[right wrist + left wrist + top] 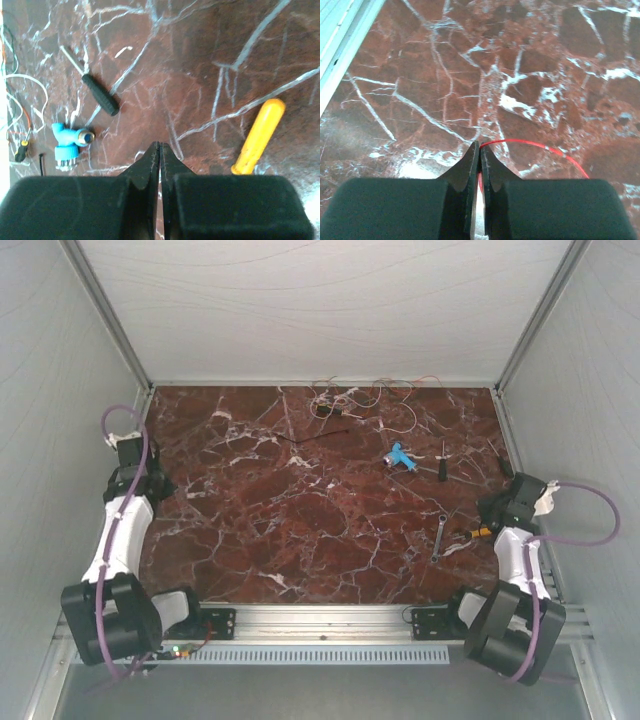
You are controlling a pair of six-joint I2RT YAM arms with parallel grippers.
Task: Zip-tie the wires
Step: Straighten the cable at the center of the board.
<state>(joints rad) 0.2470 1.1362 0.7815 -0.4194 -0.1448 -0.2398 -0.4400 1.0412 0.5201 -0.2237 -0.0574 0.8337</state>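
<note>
While both arms reach forward from their bases, the left arm [120, 530] at 9 o'clock of the marble table [250, 510] and the right arm [522, 560] at 4 o'clock, each claw points down at the stone. The left gripper [479, 150] is clenched, its fingers pressed flat together. One thin red strand [535, 145] curves away from the slit toward 3 o'clock; whether it is pinched I cannot tell. The right gripper [159, 149] is clenched too, on nothing.

The wires [362, 398] lie in one loose tangle at 12 o'clock, against the far wall, well apart from both claws. One black strip [318, 439] lies just near of them. Toward 2 o'clock are one blue fitting [401, 457] and two black-handled screwdrivers [441, 462]. At 3 o'clock are one wrench [439, 534] and one yellow handle [258, 136].
</note>
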